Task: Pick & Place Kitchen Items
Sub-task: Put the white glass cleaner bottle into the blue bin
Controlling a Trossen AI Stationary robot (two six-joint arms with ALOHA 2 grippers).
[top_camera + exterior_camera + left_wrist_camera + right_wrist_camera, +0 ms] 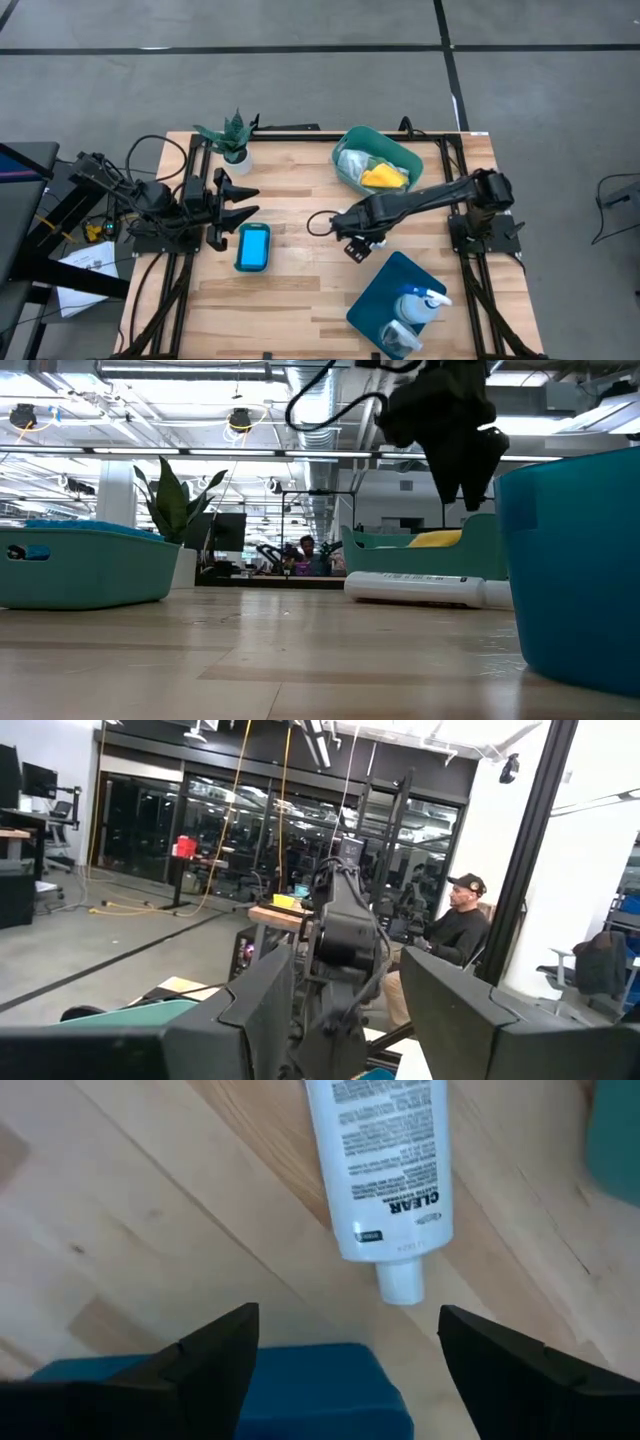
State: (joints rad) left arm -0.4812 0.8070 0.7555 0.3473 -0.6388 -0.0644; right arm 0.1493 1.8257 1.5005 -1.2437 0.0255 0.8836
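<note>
The right gripper (345, 1355), fingers spread and empty, is hovering above the white bottle (380, 1155) lying on the table (300, 300) (near the tub), seemingly lining up; next it needs to lower and close.

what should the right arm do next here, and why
Probably lower the right gripper a little onto the white tube. Its fingers are open above the wood and the tube lies flat just beyond them, not yet between them. The left gripper waits by the plant.
</note>
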